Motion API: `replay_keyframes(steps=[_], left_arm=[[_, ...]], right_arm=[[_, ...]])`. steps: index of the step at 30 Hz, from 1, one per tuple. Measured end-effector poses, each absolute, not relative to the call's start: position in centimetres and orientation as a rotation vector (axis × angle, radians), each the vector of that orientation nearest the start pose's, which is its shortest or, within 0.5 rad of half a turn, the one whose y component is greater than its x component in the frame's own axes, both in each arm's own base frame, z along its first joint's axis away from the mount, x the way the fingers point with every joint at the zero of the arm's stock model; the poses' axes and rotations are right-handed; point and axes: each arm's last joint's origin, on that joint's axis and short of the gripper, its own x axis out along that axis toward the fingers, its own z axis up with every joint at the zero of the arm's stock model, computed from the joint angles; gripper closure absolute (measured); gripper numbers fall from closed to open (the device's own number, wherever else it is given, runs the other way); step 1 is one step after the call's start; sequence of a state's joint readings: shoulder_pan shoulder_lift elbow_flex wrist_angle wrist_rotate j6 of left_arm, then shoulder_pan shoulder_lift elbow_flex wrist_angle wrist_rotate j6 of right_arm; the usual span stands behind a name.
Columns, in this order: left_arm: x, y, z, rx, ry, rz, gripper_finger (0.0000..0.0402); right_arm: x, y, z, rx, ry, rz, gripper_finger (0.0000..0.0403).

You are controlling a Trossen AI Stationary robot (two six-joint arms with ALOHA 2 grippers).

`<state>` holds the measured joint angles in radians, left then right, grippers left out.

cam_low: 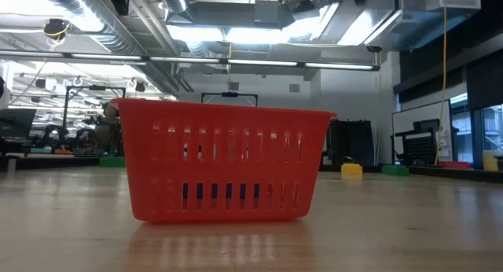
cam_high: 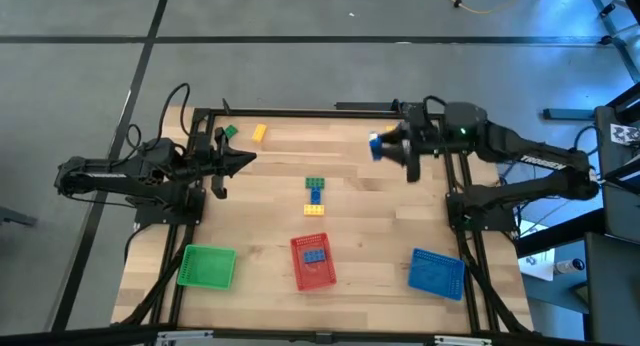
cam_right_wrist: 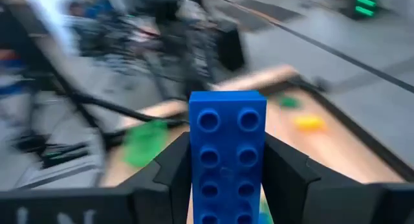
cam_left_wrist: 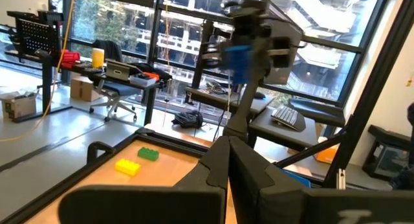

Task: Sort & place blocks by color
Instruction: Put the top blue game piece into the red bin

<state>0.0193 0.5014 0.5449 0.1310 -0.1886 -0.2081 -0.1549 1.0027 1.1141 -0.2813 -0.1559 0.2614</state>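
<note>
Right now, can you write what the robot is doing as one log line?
right end effector: shut on blue brick, raised | left end effector: shut, idle | red tray: one blue brick inside

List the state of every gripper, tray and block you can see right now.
Right gripper: fingers shut on a blue block, raised above the table's far right.
Left gripper: fingers shut, empty, at the far left.
Red tray: upright, holding a blue block.
Green tray: upright, looks empty.
Blue tray: upright, contents cannot tell.
Green, blue and yellow blocks: in a row mid-table.
Green block and yellow block: loose near the far edge.
</note>
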Motion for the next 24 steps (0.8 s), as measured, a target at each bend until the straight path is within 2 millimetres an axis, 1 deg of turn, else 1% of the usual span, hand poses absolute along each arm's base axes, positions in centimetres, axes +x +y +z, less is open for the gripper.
replay_keyframes(steps=[2, 4, 7, 9, 12, 14, 24], left_arm=[[12.5, 0.8, 31.8, -0.222, -0.195, 0.188, 0.0401], [12.5, 0.8, 31.8, -0.222, -0.195, 0.184, 0.0401], [12.5, 0.7, 31.8, -0.222, -0.198, 0.171, 0.0401], [12.5, 0.7, 31.8, -0.222, -0.2, 0.17, 0.0402], [12.5, 0.7, 31.9, -0.222, -0.202, 0.169, 0.0402], [12.5, 0.7, 31.9, -0.223, -0.206, 0.169, 0.0402], [12.5, 0.7, 31.9, -0.221, -0.206, 0.169, 0.0402]], right_arm=[[21.1, -1.1, 40.3, 0.269, 0.107, 0.045, 0.0258], [21.3, 0.2, 40.4, 0.259, 0.044, 0.082, 0.0258], [21.5, 1.7, 39.7, 0.257, -0.025, 0.098, 0.0258], [21.7, 2.4, 38.8, 0.263, -0.053, 0.1, 0.0258], [22.0, 2.9, 37.3, 0.289, -0.084, 0.1, 0.0258], [22.1, 2.9, 36.8, 0.309, -0.107, 0.101, 0.0258], [22.1, 2.9, 36.8, 0.323, -0.122, 0.102, 0.0258]])
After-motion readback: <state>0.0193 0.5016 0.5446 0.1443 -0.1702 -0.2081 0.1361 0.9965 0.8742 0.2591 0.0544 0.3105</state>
